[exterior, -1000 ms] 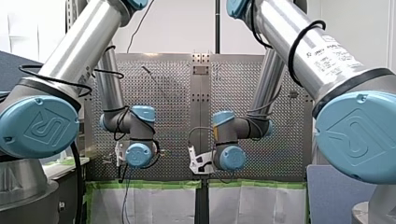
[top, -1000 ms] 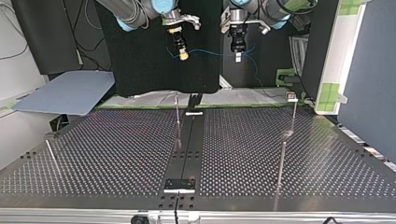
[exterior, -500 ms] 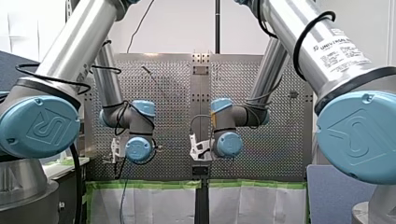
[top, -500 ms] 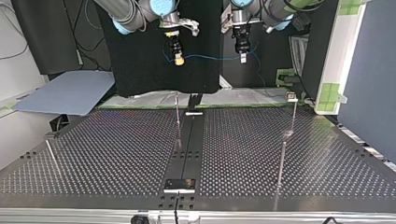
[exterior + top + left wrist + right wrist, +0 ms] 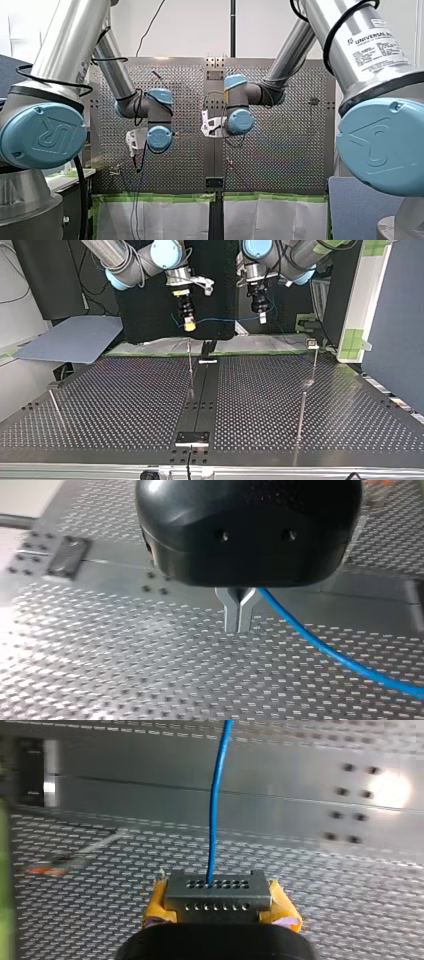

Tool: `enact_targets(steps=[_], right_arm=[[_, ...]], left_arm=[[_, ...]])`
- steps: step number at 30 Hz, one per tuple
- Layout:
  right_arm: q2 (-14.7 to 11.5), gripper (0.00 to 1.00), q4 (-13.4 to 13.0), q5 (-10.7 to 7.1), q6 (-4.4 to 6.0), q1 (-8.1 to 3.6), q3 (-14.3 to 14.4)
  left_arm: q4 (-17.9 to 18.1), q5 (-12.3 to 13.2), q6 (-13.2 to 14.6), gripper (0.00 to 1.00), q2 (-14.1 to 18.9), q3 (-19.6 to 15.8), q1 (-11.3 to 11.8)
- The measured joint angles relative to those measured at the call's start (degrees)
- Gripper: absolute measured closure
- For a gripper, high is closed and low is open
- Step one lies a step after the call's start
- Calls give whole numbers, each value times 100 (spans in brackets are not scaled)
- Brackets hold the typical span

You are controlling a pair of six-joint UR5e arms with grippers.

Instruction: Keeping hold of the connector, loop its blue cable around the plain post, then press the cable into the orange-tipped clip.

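Note:
In the right wrist view my right gripper (image 5: 217,914) is shut, its yellow pads clamping a grey metal connector (image 5: 216,892). The blue cable (image 5: 216,805) runs straight out ahead of it. My left gripper (image 5: 239,624) has its metal fingers shut on the cable (image 5: 330,652), which trails off to one side. In the top view my right gripper (image 5: 189,325) and my left gripper (image 5: 261,316) hang above the table's far edge with the cable (image 5: 225,320) slung between them. A blurred orange-tipped piece (image 5: 47,868) shows on the plate beside my right gripper.
Thin metal posts stand on the perforated table (image 5: 125,405): one by the centre strip (image 5: 190,362), two at the top view's right (image 5: 314,362) (image 5: 301,412), one at its left (image 5: 54,407). A grey-blue board (image 5: 75,342) lies beyond the table's left corner.
Both arms have risen higher in the front view, the right one further. The cable between them moved along, and both grips held.

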Motion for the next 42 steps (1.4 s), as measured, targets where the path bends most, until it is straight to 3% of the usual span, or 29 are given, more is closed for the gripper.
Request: enact_targets(steps=[6,11,21,26,34,42], right_arm=[[-355,100,355,-31,-35,-149,-354],[-643,100,642,-103,-39,-275,-642],[-1172,100,1230,-345,-46,-341,-1230],[-1227,100,1547,-419,-30,-353,-1488],[-1207,100,1975,-483,3,-413,-1779],[-935,100,2366,-614,14,-439,-2147]], left_arm=[[-333,-87,-72,100,331,330,8],[-625,-308,-167,100,624,623,70],[-1197,-847,-159,100,1195,1194,225],[-1492,-956,-99,100,1493,1448,313],[-1941,-928,18,100,1939,1863,476],[-2385,-724,71,100,2386,2262,679]])
